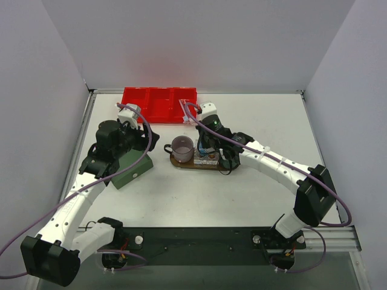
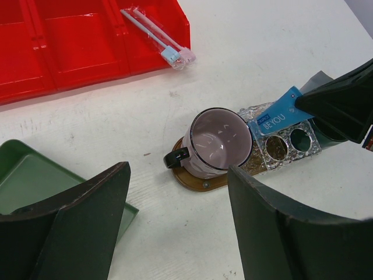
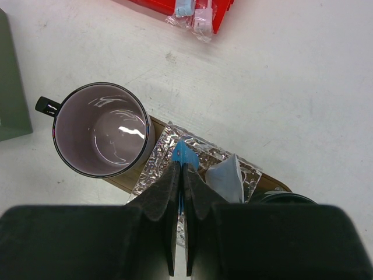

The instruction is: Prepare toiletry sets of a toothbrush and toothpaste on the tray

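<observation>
My right gripper is shut on the blue toothpaste tube and holds it over a silver foil holder on the brown oval tray. The blue tube also shows in the left wrist view. The white tube stands in the holder beside it. Two wrapped toothbrushes lie in the right compartment of the red bin, heads poking over its edge. My left gripper is open and empty, above the table to the left of the tray.
A lilac mug with a dark handle stands on the tray's left end. A dark green box lies under the left arm. The red bin is at the back of the table.
</observation>
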Controlling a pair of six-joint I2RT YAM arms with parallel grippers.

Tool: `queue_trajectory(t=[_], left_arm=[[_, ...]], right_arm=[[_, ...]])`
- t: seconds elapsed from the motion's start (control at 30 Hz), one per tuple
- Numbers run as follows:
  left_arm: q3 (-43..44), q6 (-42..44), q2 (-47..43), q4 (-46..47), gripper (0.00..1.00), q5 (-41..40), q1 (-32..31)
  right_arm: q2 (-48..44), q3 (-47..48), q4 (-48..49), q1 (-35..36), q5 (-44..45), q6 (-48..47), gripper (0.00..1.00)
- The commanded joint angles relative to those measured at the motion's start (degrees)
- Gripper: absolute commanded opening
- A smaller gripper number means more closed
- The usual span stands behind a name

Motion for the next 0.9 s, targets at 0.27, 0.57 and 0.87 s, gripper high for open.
queue_trajectory(t=[0.27, 0.57, 0.87], left_arm=[[0.61, 0.83, -0.04, 1.84, 0.78, 0.84, 0.36], [0.61, 0.92, -0.04, 1.83, 0.78, 0.93, 0.36], [0.61, 0.83, -0.13, 1.83, 0.78, 0.93, 0.36]], right_arm=[[0.31, 0.51, 2.48, -0.37, 0.12, 0.45, 0.09], [0.31, 1.13, 2.13, -0.37, -0.67, 0.36, 0.25], [-1.18, 2.53, 0.99, 0.07, -1.2, -0.69, 0.34]])
